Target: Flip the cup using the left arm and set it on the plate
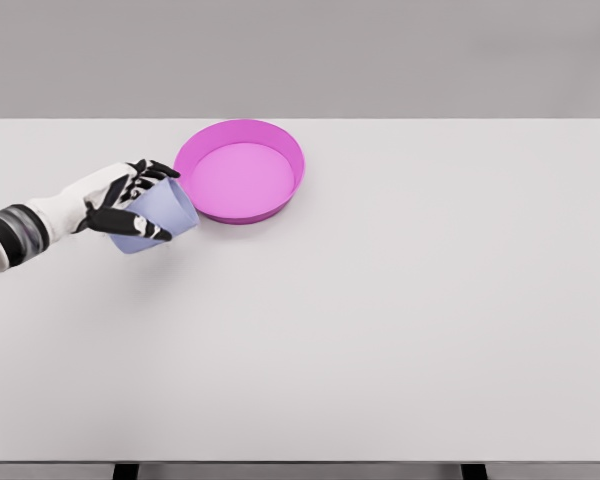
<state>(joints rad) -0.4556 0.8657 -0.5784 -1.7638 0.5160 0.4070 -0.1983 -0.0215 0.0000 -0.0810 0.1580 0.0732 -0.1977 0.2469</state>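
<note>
Cup first: the pale lavender plastic cup [157, 216] was held in the left hand [120, 200], whose black-tipped fingers [140, 228] were wrapped around its wall, thumb on the near side and the others over the far side. It hung tilted, its wide end turned toward the shallow round magenta plate [280, 150], and it sat just beside that plate's left rim, though whether it was clear of the white desk [400, 320] or brushing it could not be told from the head view. The right arm was nowhere in the picture. Judging by the tilt, the flip seemed partly made and the placing not yet begun. To do this step well, the wrist would likely need to finish the roll until the cup stood fully upright, with the grasp kept firm enough that the smooth wall did not slide through the fingers. The hand should then carry it over the rim rather than across it, centre it on the flat floor of the plate, and lower it gently before letting go.
</note>
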